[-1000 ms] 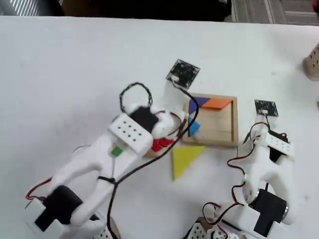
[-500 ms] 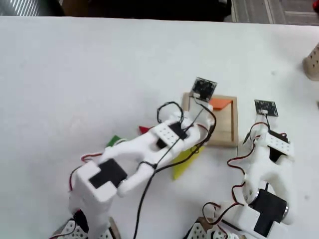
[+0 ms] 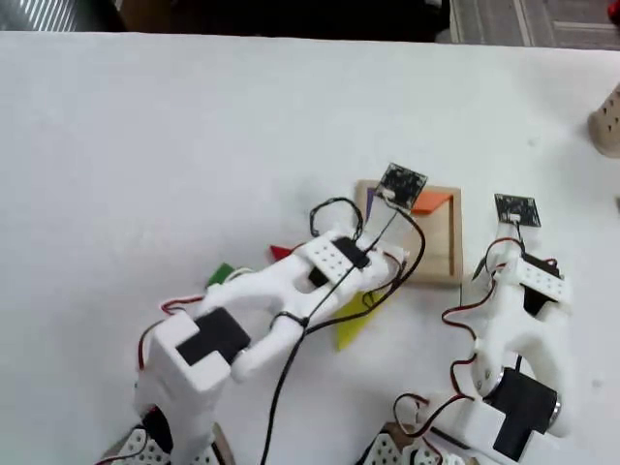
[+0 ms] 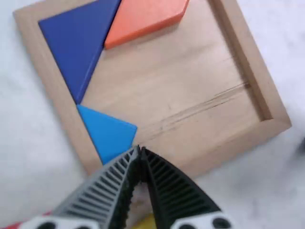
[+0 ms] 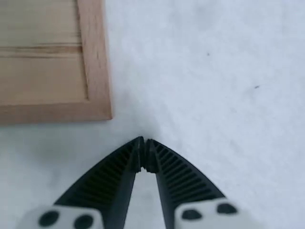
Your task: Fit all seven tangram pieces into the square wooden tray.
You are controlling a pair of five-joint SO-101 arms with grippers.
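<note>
The square wooden tray (image 4: pixel 250 62) holds a dark blue triangle (image 4: pixel 78 38) and an orange piece (image 4: pixel 145 16) along its far side, and a small light blue triangle (image 4: pixel 109 136) at its near left edge. My left gripper (image 4: pixel 141 152) is shut with nothing in it, its tips just above the tray's near rim beside the light blue triangle. In the high view the left arm (image 3: pixel 329 266) lies across the tray (image 3: pixel 441 242) and partly covers a yellow triangle (image 3: pixel 354 325). My right gripper (image 5: pixel 143 142) is shut over bare table, just off the tray's corner (image 5: pixel 93 57).
A red piece (image 3: pixel 281 252) and a green piece (image 3: pixel 221 274) lie on the white table left of the left arm. The right arm (image 3: pixel 528 291) stands right of the tray. A tan object (image 3: pixel 608 121) sits at the far right edge.
The left arm has swung right and stretched out over the tray. Its gripper now sits over the tray's near left part. The right arm has stayed still.
</note>
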